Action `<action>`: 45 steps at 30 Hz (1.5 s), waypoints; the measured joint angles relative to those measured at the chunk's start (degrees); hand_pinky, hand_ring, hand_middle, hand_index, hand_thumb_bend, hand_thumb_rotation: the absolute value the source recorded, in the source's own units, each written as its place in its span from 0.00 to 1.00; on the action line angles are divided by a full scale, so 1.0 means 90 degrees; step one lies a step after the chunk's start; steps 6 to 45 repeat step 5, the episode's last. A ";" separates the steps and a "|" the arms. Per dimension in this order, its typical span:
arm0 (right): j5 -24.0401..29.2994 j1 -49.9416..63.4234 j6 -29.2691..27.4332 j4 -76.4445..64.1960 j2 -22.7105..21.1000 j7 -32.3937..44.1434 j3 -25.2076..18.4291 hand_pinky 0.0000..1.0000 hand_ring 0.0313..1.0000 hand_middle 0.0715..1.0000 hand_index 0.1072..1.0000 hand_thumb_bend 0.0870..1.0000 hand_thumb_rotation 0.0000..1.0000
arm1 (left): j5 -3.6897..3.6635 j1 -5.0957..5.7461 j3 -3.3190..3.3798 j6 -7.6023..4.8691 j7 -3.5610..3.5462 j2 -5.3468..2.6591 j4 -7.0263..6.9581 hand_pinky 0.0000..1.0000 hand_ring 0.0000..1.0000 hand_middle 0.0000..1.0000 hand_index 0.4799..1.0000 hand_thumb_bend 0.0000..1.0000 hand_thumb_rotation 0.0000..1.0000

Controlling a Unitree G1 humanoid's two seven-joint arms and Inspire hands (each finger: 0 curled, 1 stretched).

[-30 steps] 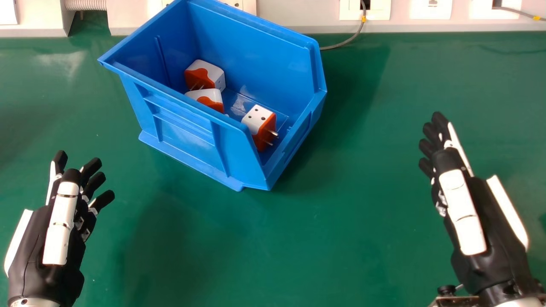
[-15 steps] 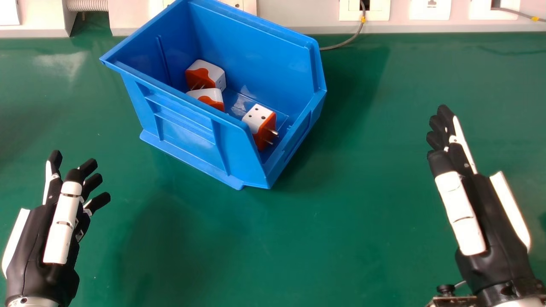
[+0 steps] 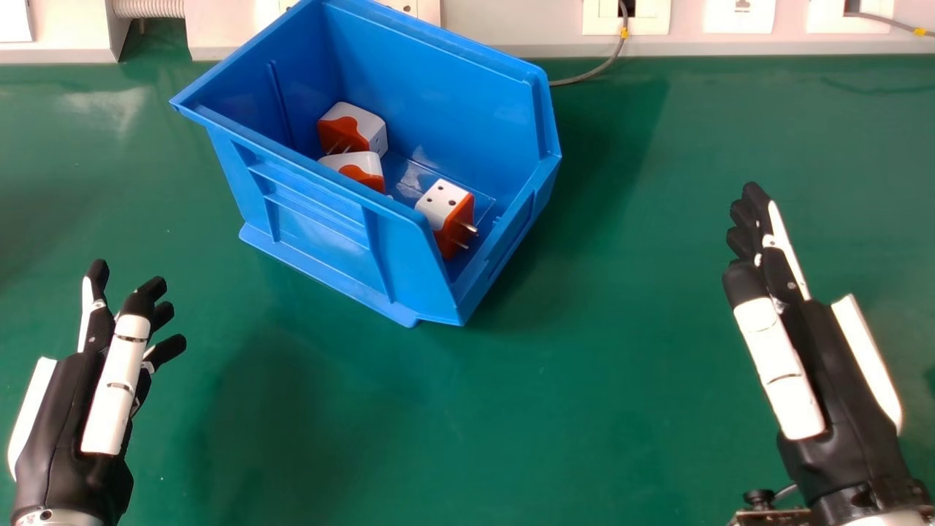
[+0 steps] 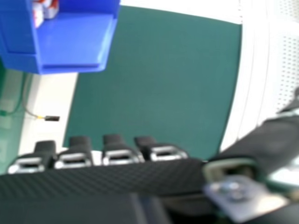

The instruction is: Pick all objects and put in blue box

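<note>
My left hand is at the lower left of the head view, open and holding nothing, left of and nearer than the blue box. My right hand stands open and empty at the right, well apart from the box. Inside the box lie three white and orange plug adapters: one at the back left, another partly hidden by the near wall, and a third with its prongs toward the right. In the right hand view my right hand appears with the blue box beyond it.
A green table lies under the box and both hands. Along its far edge runs a pale panel with sockets, and a grey cable hangs down behind the box.
Both thumbs have swung somewhat across their hands. The right hand first moved slightly right and forward, then a little back left. The adapters and box look unchanged.
</note>
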 measured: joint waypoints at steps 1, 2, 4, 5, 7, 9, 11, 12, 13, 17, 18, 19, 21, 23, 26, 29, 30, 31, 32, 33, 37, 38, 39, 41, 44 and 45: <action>0.0005 0.0002 0.0000 0.0000 0.0000 0.0000 0.0000 1.00 1.00 1.00 1.00 0.31 1.00 | 0.0025 0.0027 -0.0006 0.0016 0.0027 0.0000 -0.0045 0.86 0.92 0.94 0.89 0.48 0.90; 0.0008 0.0006 0.0001 0.0000 0.0000 0.0001 -0.0001 1.00 1.00 1.00 1.00 0.31 1.00 | 0.0064 0.0054 -0.0013 0.0034 0.0057 0.0000 -0.0101 0.86 0.92 0.94 0.88 0.48 0.90; 0.0018 0.0011 0.0002 0.0000 0.0000 0.0004 -0.0002 1.00 1.00 1.00 1.00 0.30 1.00 | 0.0126 0.0097 -0.0030 0.0099 0.0095 0.0005 -0.0198 0.86 0.92 0.94 0.88 0.48 0.89; 0.0026 0.0013 0.0002 0.0000 0.0000 0.0005 -0.0001 1.00 1.00 1.00 1.00 0.30 1.00 | 0.0156 0.0114 -0.0043 0.0134 0.0106 0.0016 -0.0226 0.86 0.92 0.94 0.88 0.48 0.89; 0.0026 0.0013 0.0002 0.0000 0.0000 0.0005 -0.0001 1.00 1.00 1.00 1.00 0.30 1.00 | 0.0156 0.0114 -0.0043 0.0134 0.0106 0.0016 -0.0226 0.86 0.92 0.94 0.88 0.48 0.89; 0.0026 0.0013 0.0002 0.0000 0.0000 0.0005 -0.0001 1.00 1.00 1.00 1.00 0.30 1.00 | 0.0156 0.0114 -0.0043 0.0134 0.0106 0.0016 -0.0226 0.86 0.92 0.94 0.88 0.48 0.89; 0.0026 0.0013 0.0002 0.0000 0.0000 0.0005 -0.0001 1.00 1.00 1.00 1.00 0.30 1.00 | 0.0156 0.0114 -0.0043 0.0134 0.0106 0.0016 -0.0226 0.86 0.92 0.94 0.88 0.48 0.89; 0.0026 0.0013 0.0002 0.0000 0.0000 0.0005 -0.0001 1.00 1.00 1.00 1.00 0.30 1.00 | 0.0156 0.0114 -0.0043 0.0134 0.0106 0.0016 -0.0226 0.86 0.92 0.94 0.88 0.48 0.89; 0.0026 0.0013 0.0002 0.0000 0.0000 0.0005 -0.0001 1.00 1.00 1.00 1.00 0.30 1.00 | 0.0156 0.0114 -0.0043 0.0134 0.0106 0.0016 -0.0226 0.86 0.92 0.94 0.88 0.48 0.89; 0.0026 0.0013 0.0002 0.0000 0.0000 0.0005 -0.0001 1.00 1.00 1.00 1.00 0.30 1.00 | 0.0156 0.0114 -0.0043 0.0134 0.0106 0.0016 -0.0226 0.86 0.92 0.94 0.88 0.48 0.89; 0.0026 0.0013 0.0002 0.0000 0.0000 0.0005 -0.0001 1.00 1.00 1.00 1.00 0.30 1.00 | 0.0156 0.0114 -0.0043 0.0134 0.0106 0.0016 -0.0226 0.86 0.92 0.94 0.88 0.48 0.89; 0.0026 0.0013 0.0002 0.0000 0.0000 0.0005 -0.0001 1.00 1.00 1.00 1.00 0.30 1.00 | 0.0156 0.0114 -0.0043 0.0134 0.0106 0.0016 -0.0226 0.86 0.92 0.94 0.88 0.48 0.89; 0.0026 0.0013 0.0002 0.0000 0.0000 0.0005 -0.0001 1.00 1.00 1.00 1.00 0.30 1.00 | 0.0156 0.0114 -0.0043 0.0134 0.0106 0.0016 -0.0226 0.86 0.92 0.94 0.88 0.48 0.89; 0.0026 0.0013 0.0002 0.0000 0.0000 0.0005 -0.0001 1.00 1.00 1.00 1.00 0.30 1.00 | 0.0156 0.0114 -0.0043 0.0134 0.0106 0.0016 -0.0226 0.86 0.92 0.94 0.88 0.48 0.89; 0.0026 0.0013 0.0002 0.0000 0.0000 0.0005 -0.0001 1.00 1.00 1.00 1.00 0.30 1.00 | 0.0156 0.0114 -0.0043 0.0134 0.0106 0.0016 -0.0226 0.86 0.92 0.94 0.88 0.48 0.89; 0.0026 0.0013 0.0002 0.0000 0.0000 0.0005 -0.0001 1.00 1.00 1.00 1.00 0.30 1.00 | 0.0156 0.0114 -0.0043 0.0134 0.0106 0.0016 -0.0226 0.86 0.92 0.94 0.88 0.48 0.89; 0.0026 0.0013 0.0002 0.0000 0.0000 0.0005 -0.0001 1.00 1.00 1.00 1.00 0.30 1.00 | 0.0156 0.0114 -0.0043 0.0134 0.0106 0.0016 -0.0226 0.86 0.92 0.94 0.88 0.48 0.89; 0.0026 0.0013 0.0002 0.0000 0.0000 0.0005 -0.0001 1.00 1.00 1.00 1.00 0.30 1.00 | 0.0156 0.0114 -0.0043 0.0134 0.0106 0.0016 -0.0226 0.86 0.92 0.94 0.88 0.48 0.89; 0.0026 0.0013 0.0002 0.0000 0.0000 0.0005 -0.0001 1.00 1.00 1.00 1.00 0.30 1.00 | 0.0156 0.0114 -0.0043 0.0134 0.0106 0.0016 -0.0226 0.86 0.92 0.94 0.88 0.48 0.89; 0.0026 0.0013 0.0002 0.0000 0.0000 0.0005 -0.0001 1.00 1.00 1.00 1.00 0.30 1.00 | 0.0156 0.0114 -0.0043 0.0134 0.0106 0.0016 -0.0226 0.86 0.92 0.94 0.88 0.48 0.89; 0.0026 0.0013 0.0002 0.0000 0.0000 0.0005 -0.0001 1.00 1.00 1.00 1.00 0.30 1.00 | 0.0156 0.0114 -0.0043 0.0134 0.0106 0.0016 -0.0226 0.86 0.92 0.94 0.88 0.48 0.89; 0.0026 0.0013 0.0002 0.0000 0.0000 0.0005 -0.0001 1.00 1.00 1.00 1.00 0.30 1.00 | 0.0156 0.0114 -0.0043 0.0134 0.0106 0.0016 -0.0226 0.86 0.92 0.94 0.88 0.48 0.89; 0.0026 0.0013 0.0002 0.0000 0.0000 0.0005 -0.0001 1.00 1.00 1.00 1.00 0.30 1.00 | 0.0156 0.0114 -0.0043 0.0134 0.0106 0.0016 -0.0226 0.86 0.92 0.94 0.88 0.48 0.89; 0.0026 0.0013 0.0002 0.0000 0.0000 0.0005 -0.0001 1.00 1.00 1.00 1.00 0.30 1.00 | 0.0156 0.0114 -0.0043 0.0134 0.0106 0.0016 -0.0226 0.86 0.92 0.94 0.88 0.48 0.89; 0.0026 0.0013 0.0002 0.0000 0.0000 0.0005 -0.0001 1.00 1.00 1.00 1.00 0.30 1.00 | 0.0156 0.0114 -0.0043 0.0134 0.0106 0.0016 -0.0226 0.86 0.92 0.94 0.88 0.48 0.89; 0.0026 0.0013 0.0002 0.0000 0.0000 0.0005 -0.0001 1.00 1.00 1.00 1.00 0.30 1.00 | 0.0156 0.0114 -0.0043 0.0134 0.0106 0.0016 -0.0226 0.86 0.92 0.94 0.88 0.48 0.89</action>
